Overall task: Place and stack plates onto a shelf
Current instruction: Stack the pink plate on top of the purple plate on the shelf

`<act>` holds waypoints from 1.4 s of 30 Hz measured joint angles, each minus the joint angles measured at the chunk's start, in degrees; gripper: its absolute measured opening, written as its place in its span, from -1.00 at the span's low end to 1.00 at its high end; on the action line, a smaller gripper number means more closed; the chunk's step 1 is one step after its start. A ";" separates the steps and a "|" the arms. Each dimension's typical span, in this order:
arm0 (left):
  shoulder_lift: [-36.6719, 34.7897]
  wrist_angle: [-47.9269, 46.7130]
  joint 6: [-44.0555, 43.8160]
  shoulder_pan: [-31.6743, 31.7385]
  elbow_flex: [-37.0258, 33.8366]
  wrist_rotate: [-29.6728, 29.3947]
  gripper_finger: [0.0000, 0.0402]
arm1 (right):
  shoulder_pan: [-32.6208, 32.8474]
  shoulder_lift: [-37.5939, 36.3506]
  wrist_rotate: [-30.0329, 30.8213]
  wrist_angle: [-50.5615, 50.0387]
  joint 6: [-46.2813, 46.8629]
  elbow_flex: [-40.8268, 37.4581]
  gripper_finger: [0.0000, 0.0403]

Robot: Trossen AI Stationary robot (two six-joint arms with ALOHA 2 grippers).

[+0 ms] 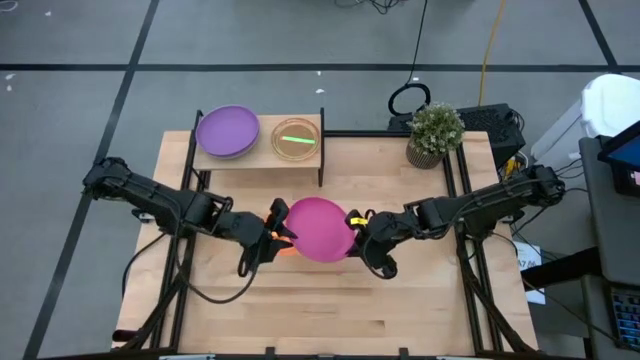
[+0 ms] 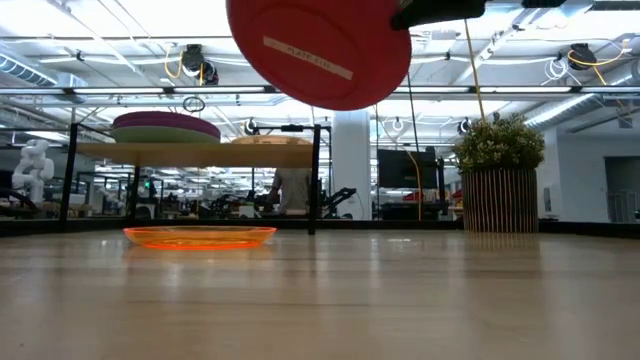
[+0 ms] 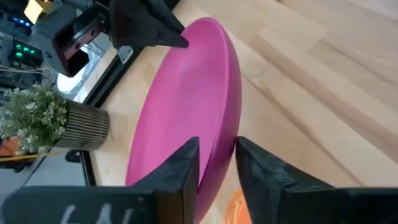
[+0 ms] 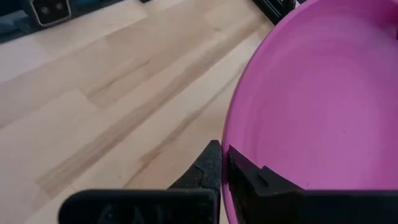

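Mid-table, magenta plate [image 1: 320,230] held aloft: right gripper [image 1: 357,225] clamps its rim, left gripper [image 1: 278,225] straddles the opposite rim (seat firmly before releasing).

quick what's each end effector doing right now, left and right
Left end effector: closing on the magenta plate rim.
Right end effector: closed on the opposite rim of the same plate, which is held above the table.

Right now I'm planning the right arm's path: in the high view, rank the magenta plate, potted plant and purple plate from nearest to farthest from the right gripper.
1. Magenta plate, gripped at its right rim by the right gripper.
2. Potted plant, back right.
3. Purple plate, back left on the shelf.
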 joint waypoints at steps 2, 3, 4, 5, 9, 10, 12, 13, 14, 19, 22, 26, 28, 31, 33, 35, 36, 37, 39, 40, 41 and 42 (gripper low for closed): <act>0.00 -0.28 -0.01 0.90 0.00 1.05 -0.54 | -0.47 0.00 -0.01 -0.26 -0.44 0.00 -1.00; 0.00 -0.45 0.04 1.34 0.00 2.17 -0.57 | -0.65 0.00 -0.04 -0.37 -0.60 0.00 -1.00; 0.00 -0.58 0.26 1.73 0.00 3.43 -0.60 | -0.81 0.00 -0.11 -0.48 -0.76 0.00 -1.00; 0.00 -0.57 0.72 2.02 0.00 4.69 -0.62 | -0.87 0.00 -0.16 -0.60 -0.82 0.00 -1.00; 0.50 -0.14 2.13 3.09 0.00 8.44 -0.66 | -1.04 0.00 -0.32 -0.97 -0.99 0.00 -1.00; 1.14 0.17 2.50 3.45 0.02 9.19 -0.67 | -1.04 0.00 -0.42 -1.37 -1.18 -0.01 -1.00; 2.09 -0.09 3.29 3.81 0.01 10.38 -0.67 | -1.02 0.03 -0.48 -1.87 -2.01 -0.11 -0.99; 2.56 -0.08 3.48 3.91 0.00 11.09 -0.67 | -1.02 0.07 -0.48 -1.88 -2.68 -0.13 -0.98; 3.24 0.49 3.61 4.11 0.01 11.70 -0.68 | -1.02 0.06 -0.46 -1.87 -3.22 -0.13 -0.98; 6.82 1.73 4.00 4.70 -0.02 12.38 -0.81 | -1.07 0.01 1.81 0.06 -3.64 -0.11 -0.94; 7.14 1.50 3.67 4.79 -0.02 12.66 -0.91 | -0.99 0.09 2.97 0.65 -3.84 -0.17 -0.88; 6.94 1.59 2.23 4.89 -0.02 11.61 -0.91 | -1.02 0.03 4.58 1.92 -2.99 -0.17 -0.77; 6.54 1.40 1.98 4.63 -0.02 11.07 -0.91 | -1.02 0.08 5.97 3.09 -2.03 -0.17 -0.69; 6.51 1.63 2.10 4.44 -0.02 10.39 -0.91 | -0.98 -0.04 7.33 3.80 -0.72 -0.17 -0.55; 6.51 1.59 2.10 4.39 -0.02 10.46 -0.91 | -0.98 0.08 7.56 4.82 0.16 -0.17 -0.45; 6.50 1.64 2.10 4.37 -0.02 10.44 -0.91 | -0.98 0.05 7.50 6.07 1.11 -0.17 -0.34; 6.46 1.80 2.10 4.37 0.01 10.60 -0.91 | -0.98 0.04 7.50 6.70 1.90 -0.17 -0.28; 6.45 1.93 2.12 4.37 0.02 10.69 -0.91 | -0.98 0.04 7.48 7.29 2.30 -0.17 -0.23; 6.49 2.23 2.15 4.39 0.02 10.63 -0.91 | -0.98 0.04 7.20 8.69 3.46 -0.17 -0.14; 6.49 2.60 2.17 4.39 0.02 10.67 -0.91 | -1.05 0.04 6.34 9.59 4.26 -0.17 -0.10; 6.49 3.02 2.19 4.39 0.04 10.68 -0.91 | -1.36 0.04 5.22 10.73 5.37 -0.17 -0.06; 6.51 3.40 2.25 4.39 0.07 10.66 -0.91 | -1.75 0.04 3.93 11.74 6.41 -0.17 -0.03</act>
